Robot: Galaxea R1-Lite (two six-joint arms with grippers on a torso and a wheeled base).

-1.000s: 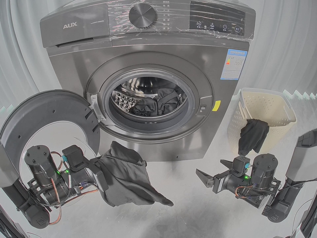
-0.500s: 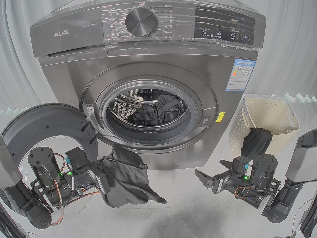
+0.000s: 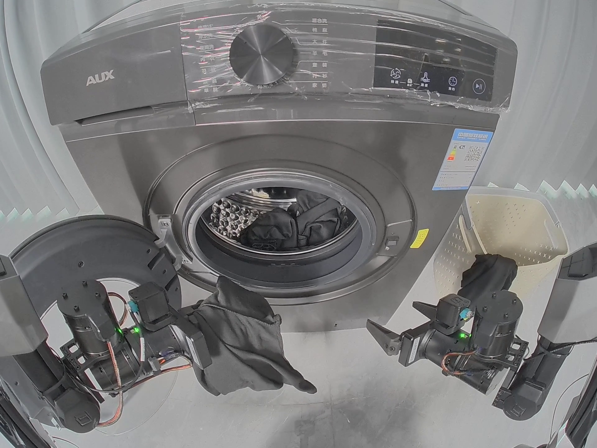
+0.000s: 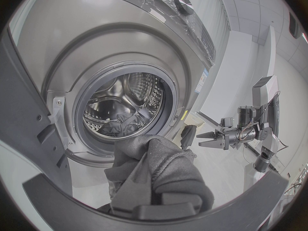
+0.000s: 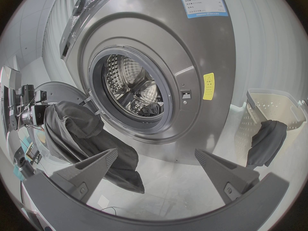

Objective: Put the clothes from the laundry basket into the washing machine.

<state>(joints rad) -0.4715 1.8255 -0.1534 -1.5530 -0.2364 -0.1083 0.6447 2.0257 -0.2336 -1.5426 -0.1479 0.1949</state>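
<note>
Left gripper (image 3: 198, 348) closed on a dark grey garment (image 3: 249, 343), held low in front of the washing machine (image 3: 280, 138), just below the mouth of the drum (image 3: 231, 214). Door (image 3: 81, 250) swung open on the left. Dark clothes (image 3: 292, 222) in the drum. Right gripper (image 3: 392, 314) jaws spread, empty, near the laundry basket (image 3: 535, 213); another dark garment (image 3: 491, 272) draped over its front rim.

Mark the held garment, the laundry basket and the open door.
held garment (image 3: 245, 337): head view, middle of the hanging cloth.
laundry basket (image 3: 528, 231): head view, inner perforated wall.
open door (image 3: 81, 250): head view, dark outer ring.
</note>
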